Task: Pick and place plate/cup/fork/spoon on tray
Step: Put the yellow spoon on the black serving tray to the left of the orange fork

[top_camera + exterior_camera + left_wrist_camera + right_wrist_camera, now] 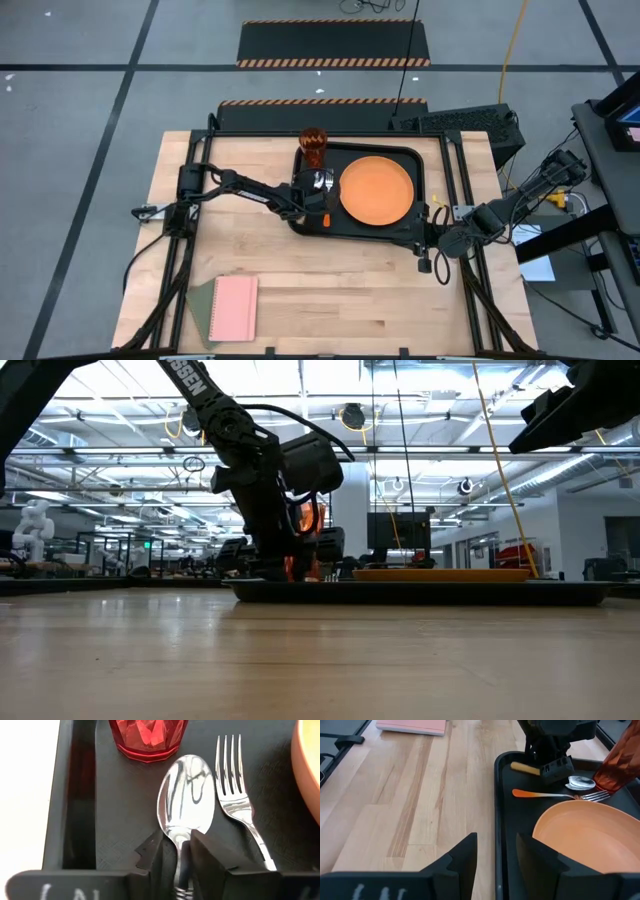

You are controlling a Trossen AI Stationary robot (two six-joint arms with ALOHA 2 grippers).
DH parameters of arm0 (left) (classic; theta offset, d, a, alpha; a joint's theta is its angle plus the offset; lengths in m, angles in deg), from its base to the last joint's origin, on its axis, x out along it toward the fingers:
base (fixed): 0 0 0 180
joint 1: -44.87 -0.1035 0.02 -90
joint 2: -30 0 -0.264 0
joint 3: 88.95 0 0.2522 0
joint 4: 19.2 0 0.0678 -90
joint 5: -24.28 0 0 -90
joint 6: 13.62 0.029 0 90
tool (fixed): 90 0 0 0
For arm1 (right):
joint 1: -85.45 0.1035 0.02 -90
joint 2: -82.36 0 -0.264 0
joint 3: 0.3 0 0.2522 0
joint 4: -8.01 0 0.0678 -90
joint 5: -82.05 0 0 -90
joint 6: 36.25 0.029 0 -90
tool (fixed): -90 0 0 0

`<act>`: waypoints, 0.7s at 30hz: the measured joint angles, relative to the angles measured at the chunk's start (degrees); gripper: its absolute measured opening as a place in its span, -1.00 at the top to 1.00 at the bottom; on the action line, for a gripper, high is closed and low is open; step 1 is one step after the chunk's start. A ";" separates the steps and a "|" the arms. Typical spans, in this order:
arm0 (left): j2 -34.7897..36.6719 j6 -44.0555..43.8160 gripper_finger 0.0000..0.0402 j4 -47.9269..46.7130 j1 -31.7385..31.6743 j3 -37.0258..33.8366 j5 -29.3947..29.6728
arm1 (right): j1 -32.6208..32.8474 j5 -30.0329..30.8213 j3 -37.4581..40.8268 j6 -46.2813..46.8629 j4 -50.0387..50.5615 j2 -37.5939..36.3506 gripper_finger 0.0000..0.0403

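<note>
The black tray (425, 165) lies at the table's far middle. The orange plate (376, 190) lies flat on the tray's right half. The amber cup (313, 147) stands upright in the tray's far left corner. The fork (535, 794) lies on the tray floor between spoon and plate, its tines (230, 760) toward the cup. My left gripper (318, 192) is low over the tray's left part, closing on the spoon (186, 800). My right gripper (496, 857) is open and empty, just off the tray's near right corner (432, 245). My left gripper has the spoon's neck (182, 851), just behind the silver bowl, between its two fingers (212, 857), not yet pinched. The fingers come from above and lie across the spoon. The bowl (581, 782) points toward the cup, and the yellow handle (525, 767) sticks out on the gripper's other side, low over the tray floor.
A pink notebook (233, 307) lies on a grey-green mat at the table's near left. Bare wood stretches between it and the tray. The tray's raised rim (497, 820) runs close in front of my right gripper.
</note>
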 joint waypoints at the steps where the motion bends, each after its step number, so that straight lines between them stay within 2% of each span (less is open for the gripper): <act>1: 0.00 -0.02 0.53 0.04 0.00 0.00 0.00 | 0.00 0.00 0.00 -0.06 0.00 0.00 0.35; 10: 0.00 -1.11 0.76 0.12 0.00 0.00 0.28 | 0.00 0.00 0.00 -0.08 0.02 0.02 0.35; 21: 0.00 -4.84 0.80 0.54 0.00 0.00 0.39 | 0.00 -0.18 0.00 -0.80 0.02 0.00 0.35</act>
